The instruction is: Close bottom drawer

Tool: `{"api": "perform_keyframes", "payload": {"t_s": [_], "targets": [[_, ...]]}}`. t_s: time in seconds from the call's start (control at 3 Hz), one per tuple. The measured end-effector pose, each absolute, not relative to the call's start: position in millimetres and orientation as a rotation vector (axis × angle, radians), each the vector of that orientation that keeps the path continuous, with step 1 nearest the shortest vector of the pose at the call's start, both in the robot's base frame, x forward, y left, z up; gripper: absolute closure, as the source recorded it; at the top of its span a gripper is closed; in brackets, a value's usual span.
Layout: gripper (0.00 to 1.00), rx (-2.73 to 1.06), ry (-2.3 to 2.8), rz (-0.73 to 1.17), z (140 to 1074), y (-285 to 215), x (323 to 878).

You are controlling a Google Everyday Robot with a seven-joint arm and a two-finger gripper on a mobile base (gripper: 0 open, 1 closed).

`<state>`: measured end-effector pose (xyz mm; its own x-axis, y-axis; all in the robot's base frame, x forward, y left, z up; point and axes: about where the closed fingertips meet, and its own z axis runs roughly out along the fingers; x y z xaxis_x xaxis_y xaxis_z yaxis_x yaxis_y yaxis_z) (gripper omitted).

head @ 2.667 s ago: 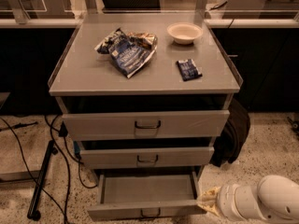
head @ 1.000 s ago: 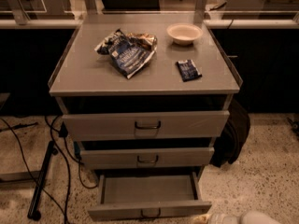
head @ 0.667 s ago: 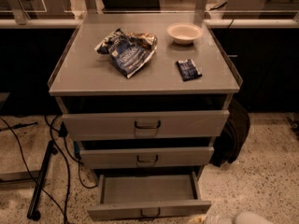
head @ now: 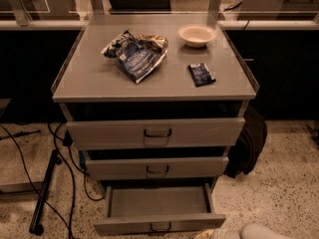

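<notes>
The bottom drawer of the grey cabinet is pulled out, showing its shallow empty tray and a slim front panel with a small dark loop handle. The two drawers above it, the middle one and the top one, stand slightly out. My gripper shows only as a pale tip at the bottom edge, just left of and below the bottom drawer's front right corner. The white arm lies behind it.
On the cabinet top lie a crumpled chip bag, a white bowl and a small blue packet. A black pole and cables are on the floor at left. A black bag leans at the cabinet's right.
My arm and gripper have dropped from beside the drawer's right front corner to the bottom edge of view. The bottom drawer has stayed open.
</notes>
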<state>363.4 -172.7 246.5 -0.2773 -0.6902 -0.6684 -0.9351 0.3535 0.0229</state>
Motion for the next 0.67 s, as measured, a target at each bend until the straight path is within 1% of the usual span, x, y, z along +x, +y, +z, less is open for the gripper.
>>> {"api": "perform_keyframes", "payload": {"t_s": [0.67], "targets": [[1.0, -1.427, 1.982, 0.479, 216, -187, 380]]}}
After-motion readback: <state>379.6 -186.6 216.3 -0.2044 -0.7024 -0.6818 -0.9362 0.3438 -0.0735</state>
